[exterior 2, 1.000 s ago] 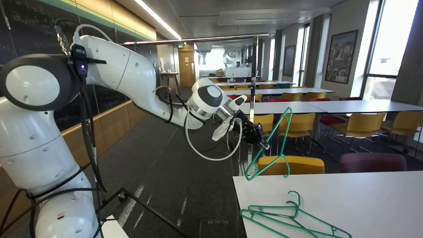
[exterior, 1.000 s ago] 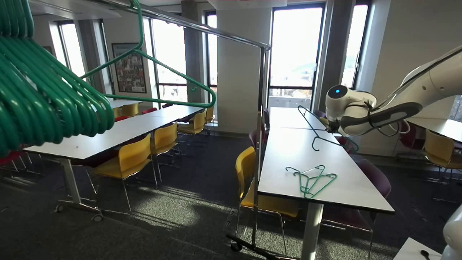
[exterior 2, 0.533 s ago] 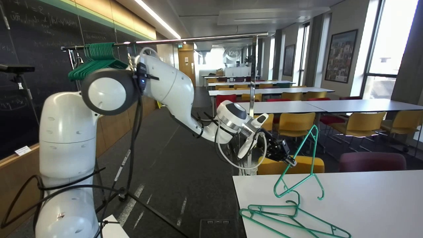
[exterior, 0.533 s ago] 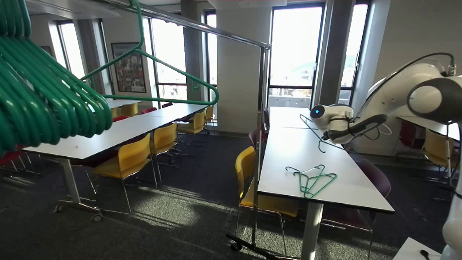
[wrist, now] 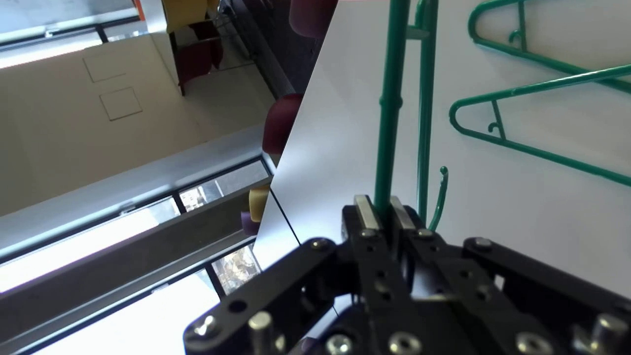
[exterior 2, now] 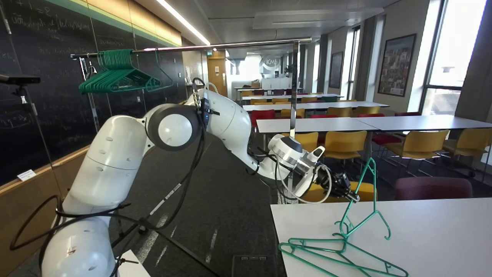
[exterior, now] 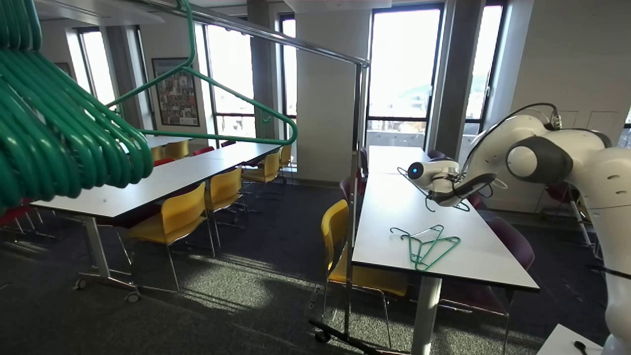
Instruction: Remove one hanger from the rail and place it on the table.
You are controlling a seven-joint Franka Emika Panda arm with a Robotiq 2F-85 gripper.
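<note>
Green hanger point(wrist: 391, 98), long bar pinched in the nearly closed gripper point(wrist: 383, 209), tilts above the table point(exterior 2: 442, 238); the wrist view crops its far end, contact with the tabletop unclear. Two crossed hangers point(wrist: 547, 157) lie by the table's short edge, white surface stretching beyond. Farther off, more hangers point(exterior 2: 119, 75) crowd the rail point(exterior 2: 250, 44).

In the wrist view, cut off at the top: held hanger point(wrist: 389, 113); at the bottom: tool point(wrist: 383, 212). In an exterior view, partly hidden behind the arm point(exterior: 537, 160): the same held hanger; cut off at the left: bunch of hangers point(exterior: 69, 138); at the top: rail point(exterior: 305, 46). In an exterior view, cut off at the right: bench point(exterior 2: 442, 231); too faint to read: most chalk writing point(exterior 2: 57, 24).
</note>
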